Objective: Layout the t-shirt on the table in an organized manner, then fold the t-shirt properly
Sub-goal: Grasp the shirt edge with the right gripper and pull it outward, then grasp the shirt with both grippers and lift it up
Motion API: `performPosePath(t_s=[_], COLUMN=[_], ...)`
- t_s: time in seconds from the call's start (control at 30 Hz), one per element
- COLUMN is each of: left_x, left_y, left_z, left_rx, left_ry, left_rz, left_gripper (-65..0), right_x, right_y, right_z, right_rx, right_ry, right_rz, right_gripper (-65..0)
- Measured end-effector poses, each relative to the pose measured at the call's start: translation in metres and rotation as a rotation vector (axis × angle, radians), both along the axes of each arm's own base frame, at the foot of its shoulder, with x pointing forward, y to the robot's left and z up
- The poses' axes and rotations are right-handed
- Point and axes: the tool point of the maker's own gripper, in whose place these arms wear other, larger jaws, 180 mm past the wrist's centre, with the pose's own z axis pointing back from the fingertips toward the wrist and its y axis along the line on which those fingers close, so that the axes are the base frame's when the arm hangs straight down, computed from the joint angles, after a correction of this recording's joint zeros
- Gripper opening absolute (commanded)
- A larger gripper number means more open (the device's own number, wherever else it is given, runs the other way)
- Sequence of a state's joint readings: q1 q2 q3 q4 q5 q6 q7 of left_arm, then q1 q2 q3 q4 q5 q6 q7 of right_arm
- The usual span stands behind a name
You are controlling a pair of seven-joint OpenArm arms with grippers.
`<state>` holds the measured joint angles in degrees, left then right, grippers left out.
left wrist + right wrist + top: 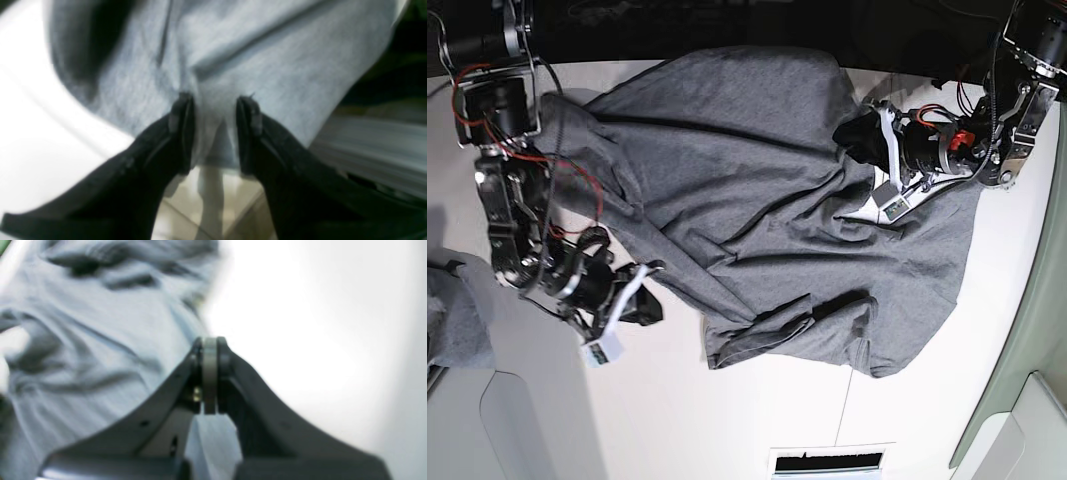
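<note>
The heather-grey t-shirt [757,180] lies rumpled across the white table [727,420], with a folded-over flap near its lower edge. My left gripper [855,138] is at the shirt's upper right. In the left wrist view t-shirt [267,50] fabric lies beyond the parted black fingers of that gripper [215,100]. My right gripper [652,275] is at the shirt's left edge. In the right wrist view the gripper [209,373] has its fingers pressed together with nothing between them, with bare table [317,323] to the right.
A smaller lighter-grey cloth bundle [457,320] rests at the left edge. A pale grey-green rounded panel [1027,330] borders the right side. A white slotted piece [827,462] sits at the bottom edge, below a thin dark seam line [847,410].
</note>
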<state>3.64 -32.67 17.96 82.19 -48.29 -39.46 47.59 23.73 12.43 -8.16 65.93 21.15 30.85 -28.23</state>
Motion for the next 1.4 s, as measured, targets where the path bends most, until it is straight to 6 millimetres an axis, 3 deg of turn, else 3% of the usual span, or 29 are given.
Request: performPosePath(t_s=[0.1,0.17,0.33,0.47,0.6,0.77,0.87,1.03,1.23,1.4], left_x=[-0.01,-0.015,-0.018,-0.018,-0.009,0.02,0.046,0.09,0.131,0.145], left_y=[-0.012,-0.021,-0.048,-0.044,-0.031,-0.016,-0.002,0.026,0.055,0.069], left_z=[0.003,0.002,0.002,-0.01,-0.022,-0.03,-0.033,-0.033,-0.022,-0.011], left_rx=[-0.02,-0.044,-0.1,-0.058,-0.005,0.007,0.008,0.044,0.143,0.197], left_ry=[-0.003,0.003,0.009,0.003,-0.047,-0.047,-0.045,-0.046,-0.064,-0.063], left_rz=[-0.02,-0.021,-0.018,-0.017,-0.002,0.082,0.138,0.221,0.263,0.266], left_gripper=[-42.5,-42.5,-42.5,-50.1,-65.0,-65.0,-65.0,-65.0,-65.0,-65.0], right_x=[0.009,0.007,-0.012,-0.026,-0.023,-0.021,-0.026,-0.049,-0.087,-0.105], right_y=[0.042,0.06,0.078,0.062,0.034,-0.005,-0.015,-0.016,-0.004,0.014], right_z=[-0.004,-0.014,-0.049,-0.078,-0.083,-0.083,-0.083,-0.084,-0.08,-0.058], right_rx=[-0.002,-0.042,-0.172,-0.263,-0.29,-0.258,-0.225,-0.167,-0.105,-0.052], right_ry=[0.024,0.047,0.098,0.158,0.168,0.207,0.256,0.329,0.305,0.24], right_rz=[0.075,0.122,0.22,0.24,0.207,0.133,0.102,0.101,0.121,0.151], right_gripper=[-65.0,-65.0,-65.0,-65.0,-65.0,-65.0,-65.0,-65.0,-65.0,-65.0])
